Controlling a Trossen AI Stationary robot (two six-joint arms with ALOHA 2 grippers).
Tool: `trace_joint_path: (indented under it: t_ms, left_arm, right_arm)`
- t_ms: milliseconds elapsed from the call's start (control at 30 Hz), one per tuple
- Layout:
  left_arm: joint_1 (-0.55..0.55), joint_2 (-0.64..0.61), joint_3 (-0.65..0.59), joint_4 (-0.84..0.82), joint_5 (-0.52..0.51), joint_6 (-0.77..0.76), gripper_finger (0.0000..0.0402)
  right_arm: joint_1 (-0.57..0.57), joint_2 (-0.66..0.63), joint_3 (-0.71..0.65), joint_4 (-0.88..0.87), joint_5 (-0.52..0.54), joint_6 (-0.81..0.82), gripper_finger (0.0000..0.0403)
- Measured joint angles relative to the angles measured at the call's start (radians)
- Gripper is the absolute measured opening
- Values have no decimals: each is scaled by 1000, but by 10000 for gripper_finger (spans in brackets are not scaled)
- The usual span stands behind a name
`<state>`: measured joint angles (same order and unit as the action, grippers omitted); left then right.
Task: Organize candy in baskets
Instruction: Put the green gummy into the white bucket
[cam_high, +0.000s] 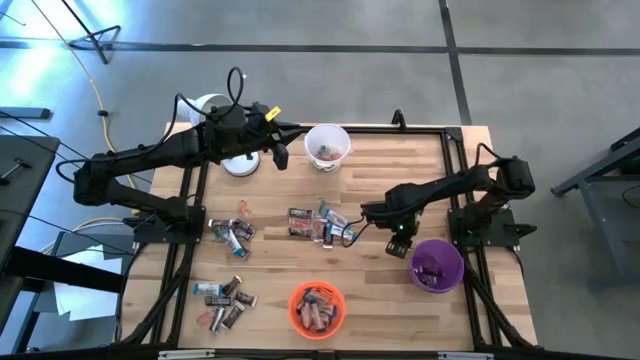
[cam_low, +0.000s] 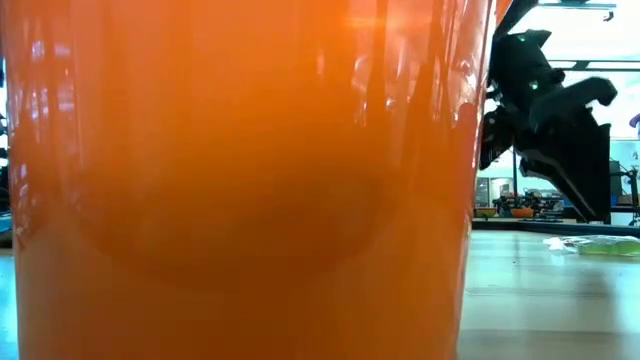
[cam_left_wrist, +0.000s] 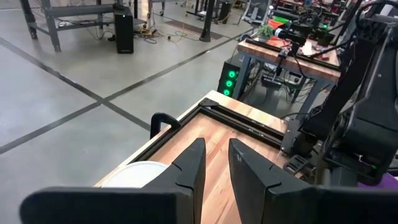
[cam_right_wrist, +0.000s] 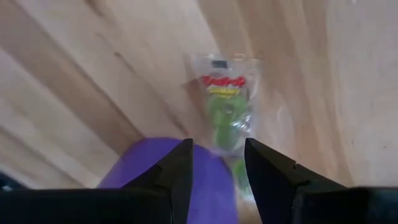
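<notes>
High view: my right gripper (cam_high: 405, 239), fingers parted and holding nothing, hung just left of the purple basket. My left gripper (cam_high: 281, 155), narrowly parted, empty, waited beside the white basket (cam_high: 327, 146). Orange (cam_high: 317, 307) and white held some; three piles (cam_high: 226, 302) remained.

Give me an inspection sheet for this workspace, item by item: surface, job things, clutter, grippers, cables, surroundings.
Surface: wooden table, black frame rails around it.
Job's things: white basket at the far edge, orange basket at the near edge holding candy, purple basket on the right; loose candy in clusters on the left and centre.
Clutter: white lamp behind the left arm.
Grippers: left gripper empty, fingers slightly apart, raised beside the white basket; right gripper open, above a clear-wrapped green candy by the purple basket.
Cables: yellow cable on the floor.
Surroundings: concrete floor, other workbenches.
</notes>
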<state>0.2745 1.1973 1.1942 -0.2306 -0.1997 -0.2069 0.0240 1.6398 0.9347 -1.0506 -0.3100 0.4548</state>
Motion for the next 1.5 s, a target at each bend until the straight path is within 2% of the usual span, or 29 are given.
trace_joint_path:
  t_ms: [333, 533, 733, 1133, 1300, 1500]
  left_arm:
    - [0, 0, 0, 3, 0, -25, 55]
    - [0, 0, 0, 3, 0, -26, 55]
    - [0, 0, 0, 3, -1, -26, 55]
    - [0, 0, 0, -11, -1, -26, 55]
    - [0, 0, 0, -13, -1, -26, 55]
    - [0, 0, 0, -13, -2, -25, 55]
  right_arm:
    - [-18, 0, -89, 138, 71, -18, 139]
    - [-23, -8, -173, 224, 33, 18, 139]
    - [-35, -10, -188, 246, 20, 12, 139]
    - [-135, 0, -197, 242, -70, -116, 136]
    - [-148, 1, -198, 241, -71, -122, 99]
    - [-149, 2, -198, 249, -83, -120, 12]
